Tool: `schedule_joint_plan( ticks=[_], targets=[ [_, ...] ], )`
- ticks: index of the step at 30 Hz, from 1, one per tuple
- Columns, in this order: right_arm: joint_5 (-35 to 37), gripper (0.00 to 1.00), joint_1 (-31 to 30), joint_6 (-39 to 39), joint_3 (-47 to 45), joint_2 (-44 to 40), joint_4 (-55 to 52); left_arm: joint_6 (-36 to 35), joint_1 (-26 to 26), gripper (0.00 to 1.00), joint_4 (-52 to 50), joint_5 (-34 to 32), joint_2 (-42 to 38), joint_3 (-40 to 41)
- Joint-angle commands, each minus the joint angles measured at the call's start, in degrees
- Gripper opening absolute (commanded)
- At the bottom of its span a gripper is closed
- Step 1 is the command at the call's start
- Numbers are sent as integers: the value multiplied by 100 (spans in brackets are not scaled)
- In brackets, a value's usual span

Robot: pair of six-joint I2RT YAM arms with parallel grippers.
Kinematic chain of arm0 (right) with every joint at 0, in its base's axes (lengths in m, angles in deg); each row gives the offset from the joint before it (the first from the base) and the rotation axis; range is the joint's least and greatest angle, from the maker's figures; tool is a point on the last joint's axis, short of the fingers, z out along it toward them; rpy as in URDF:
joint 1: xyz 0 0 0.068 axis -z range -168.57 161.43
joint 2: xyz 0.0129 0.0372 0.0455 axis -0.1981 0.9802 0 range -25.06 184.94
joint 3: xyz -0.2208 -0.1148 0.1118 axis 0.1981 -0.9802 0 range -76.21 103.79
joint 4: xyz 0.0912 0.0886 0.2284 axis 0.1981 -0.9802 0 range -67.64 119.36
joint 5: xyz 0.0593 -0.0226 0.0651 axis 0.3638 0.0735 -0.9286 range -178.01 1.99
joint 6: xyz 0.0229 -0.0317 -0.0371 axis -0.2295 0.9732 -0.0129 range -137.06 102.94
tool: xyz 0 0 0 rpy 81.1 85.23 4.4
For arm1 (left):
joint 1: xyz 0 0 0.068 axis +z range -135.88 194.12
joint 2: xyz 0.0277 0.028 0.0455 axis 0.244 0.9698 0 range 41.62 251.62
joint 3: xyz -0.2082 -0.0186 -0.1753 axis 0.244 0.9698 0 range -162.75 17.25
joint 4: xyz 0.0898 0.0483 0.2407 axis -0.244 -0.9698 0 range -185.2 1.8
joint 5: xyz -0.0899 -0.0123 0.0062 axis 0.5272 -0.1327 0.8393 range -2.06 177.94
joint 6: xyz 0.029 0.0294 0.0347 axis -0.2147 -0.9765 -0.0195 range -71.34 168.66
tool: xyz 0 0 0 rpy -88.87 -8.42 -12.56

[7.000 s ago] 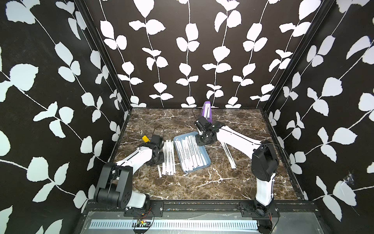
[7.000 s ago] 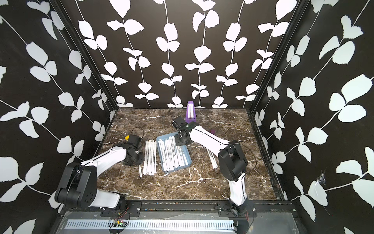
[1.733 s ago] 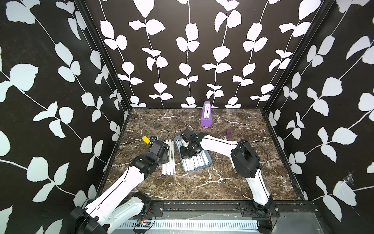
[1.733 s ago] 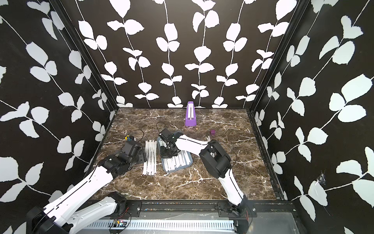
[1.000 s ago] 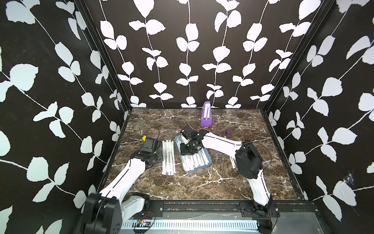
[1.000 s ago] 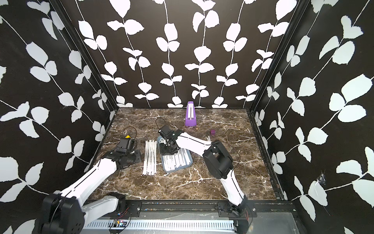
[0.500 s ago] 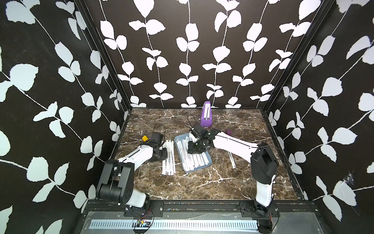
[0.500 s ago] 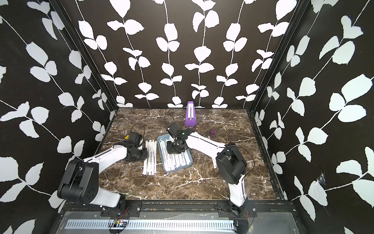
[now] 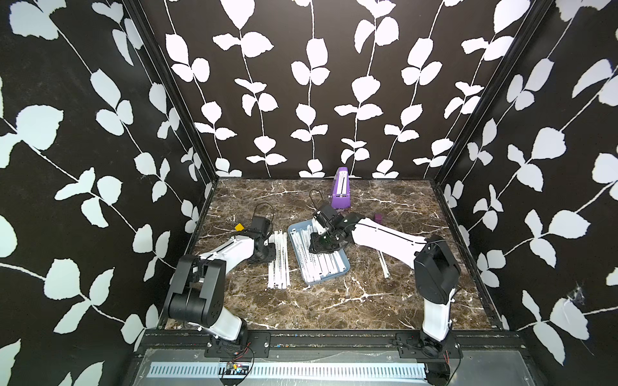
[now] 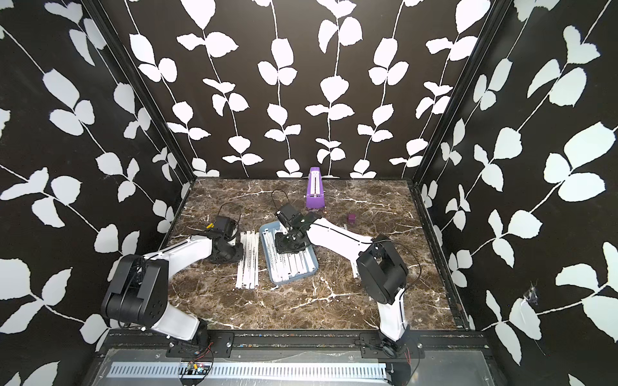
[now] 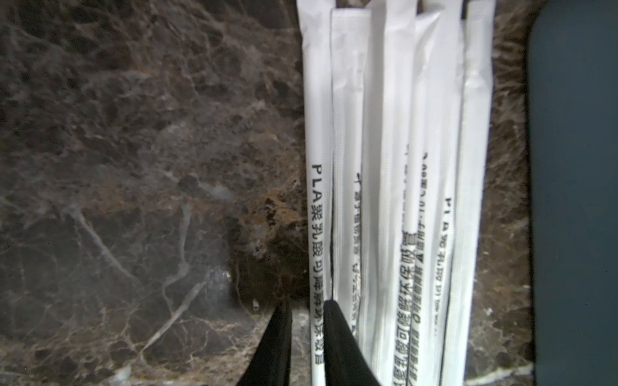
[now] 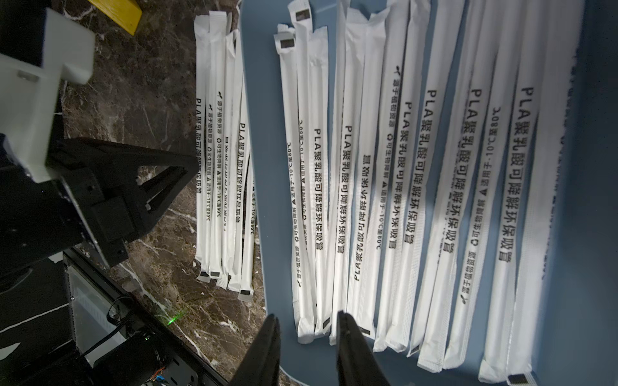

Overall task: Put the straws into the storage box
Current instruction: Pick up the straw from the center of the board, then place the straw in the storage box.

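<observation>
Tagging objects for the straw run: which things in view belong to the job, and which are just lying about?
Job:
storage box; straws already in it; straw pile on the table beside it; loose straws on the box's other side.

Lying about:
tall purple wedge; small purple block; yellow block.

The straws (image 12: 414,187) were white with small black print, and the tray (image 12: 598,200) plain light blue. The table (image 9: 334,300) was dark brown marble veined in white. The walls (image 9: 301,83) were black with white leaves on thin white vines. A wedge (image 9: 341,195) and a small block (image 9: 378,218) were purple, a scrap (image 9: 239,227) yellow; the left arm (image 9: 234,249) and right arm (image 9: 384,239) were white with black joints
</observation>
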Motion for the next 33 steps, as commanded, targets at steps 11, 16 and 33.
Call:
schedule_joint_plan(
  ticks=[11, 16, 33],
  targets=[
    [12, 31, 22, 2, -97, 11, 83, 60, 36, 4, -119, -78, 335, -107],
    [-16, 31, 44, 31, -58, -20, 83, 25, 34, 0, -774, -485, -122, -392],
    [342, 31, 1192, 423, -903, -988, 136, 2644, -2075, 0, 1150, -58, -1012, -901]
  ],
)
